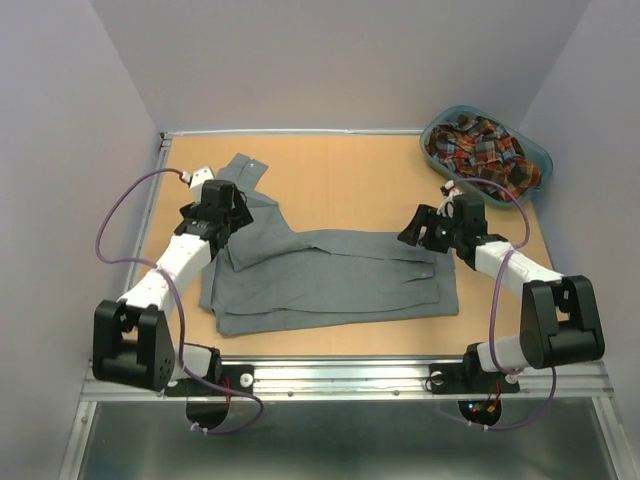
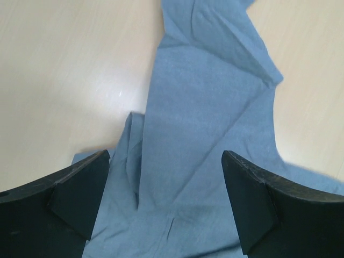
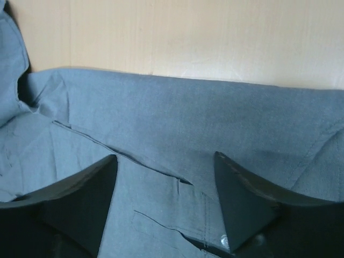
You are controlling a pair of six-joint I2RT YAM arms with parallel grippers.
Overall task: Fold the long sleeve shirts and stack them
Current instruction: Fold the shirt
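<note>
Grey shirt [image 1: 330,280]: no lettering legible
Plaid shirt [image 1: 480,150]: no print legible
Teal basket [image 1: 543,158]: no label legible
Tabletop [image 1: 350,185]: no markings legible

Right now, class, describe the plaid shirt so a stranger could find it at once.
At the far right corner of the wooden table sits a teal oval plastic basket. Crumpled inside is the red, navy and yellow plaid cloth shirt; the other shirt, plain grey, lies spread mid-table.
</note>
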